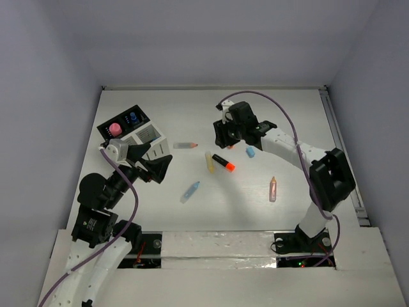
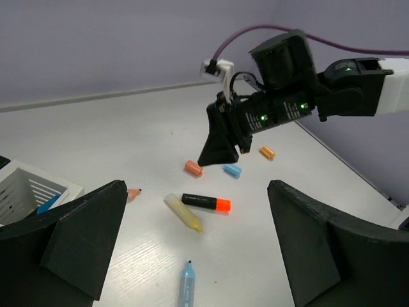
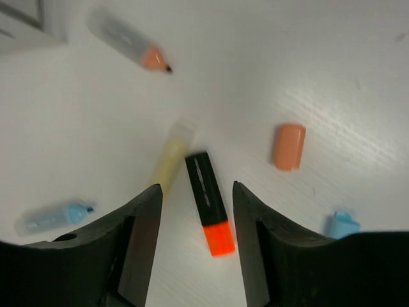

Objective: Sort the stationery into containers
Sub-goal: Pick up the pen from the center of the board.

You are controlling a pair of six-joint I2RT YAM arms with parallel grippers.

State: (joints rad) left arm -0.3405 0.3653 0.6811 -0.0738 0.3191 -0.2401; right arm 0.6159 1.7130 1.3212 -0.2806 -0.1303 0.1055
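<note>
The containers (image 1: pixel 131 131) stand at the back left: two black compartments hold a pink-topped piece (image 1: pixel 115 129) and a blue-capped one (image 1: pixel 133 118), with two white compartments beside them. A black highlighter with an orange cap (image 3: pixel 208 198) lies on the table beside a yellow marker (image 3: pixel 169 157). My right gripper (image 3: pixel 195 187) hovers open over the highlighter, a finger on each side, not touching it. My left gripper (image 2: pixel 198 249) is wide open and empty, high near the containers. A light blue marker (image 2: pixel 186 284) lies just ahead of it.
A grey marker with an orange tip (image 1: pixel 185 145) lies right of the containers. A loose orange cap (image 3: pixel 289 146) and a blue cap (image 3: pixel 342 224) lie by the right gripper. A pink-orange marker (image 1: pixel 273 189) lies toward the right front.
</note>
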